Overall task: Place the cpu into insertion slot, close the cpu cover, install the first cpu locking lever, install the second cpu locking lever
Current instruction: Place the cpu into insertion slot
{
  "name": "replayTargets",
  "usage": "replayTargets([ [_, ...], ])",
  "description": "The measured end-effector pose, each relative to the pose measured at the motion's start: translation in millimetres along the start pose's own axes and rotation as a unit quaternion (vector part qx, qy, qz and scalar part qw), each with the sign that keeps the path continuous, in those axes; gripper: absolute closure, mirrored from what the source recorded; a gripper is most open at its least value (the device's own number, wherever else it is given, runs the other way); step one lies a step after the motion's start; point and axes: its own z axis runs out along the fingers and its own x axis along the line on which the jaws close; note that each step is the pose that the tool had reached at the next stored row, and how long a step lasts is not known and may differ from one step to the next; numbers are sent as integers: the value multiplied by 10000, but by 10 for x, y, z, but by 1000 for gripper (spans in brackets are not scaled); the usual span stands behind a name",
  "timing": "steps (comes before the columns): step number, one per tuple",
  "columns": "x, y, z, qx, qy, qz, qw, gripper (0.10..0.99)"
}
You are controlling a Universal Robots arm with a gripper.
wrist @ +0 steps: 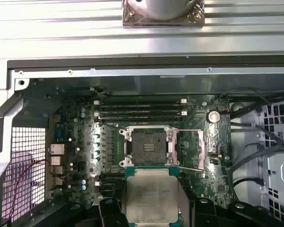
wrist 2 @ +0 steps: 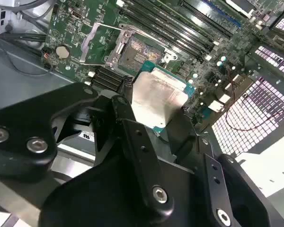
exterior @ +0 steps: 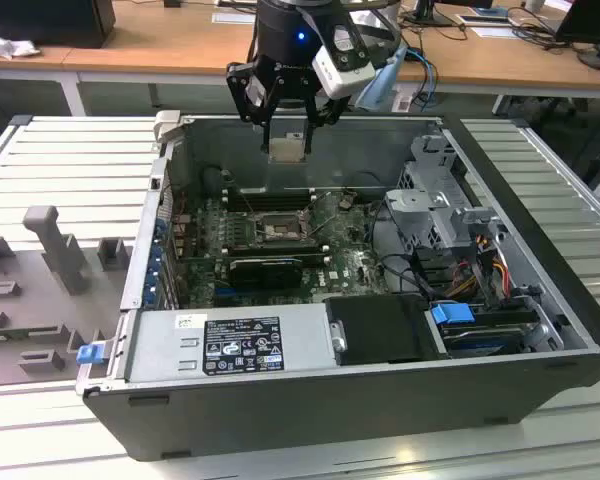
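One claw [exterior: 286, 141] clenches the cpu [wrist: 150, 198] by its edges, metal top up, above the open insertion slot [wrist: 150, 144].

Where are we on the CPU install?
Done: nothing seated so far. The slot is bare and the cover stands open beside it.
In hand: the gripper grips the cpu by its edges, up above the board, not in the slot.
Left: seating the cpu, closing the cover, both locking steps.
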Motion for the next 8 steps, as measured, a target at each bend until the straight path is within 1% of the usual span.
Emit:
replayTargets([
  [1, 0, 0, 0, -3, -18, 196, 9998, 557],
  [2, 0, 0, 1, -6, -30, 332, 9994, 557],
  [3, 0, -1, 7, -7, -35, 387, 9992, 557],
  [8, 0, -3, 32, -7, -34, 390, 9992, 557],
])
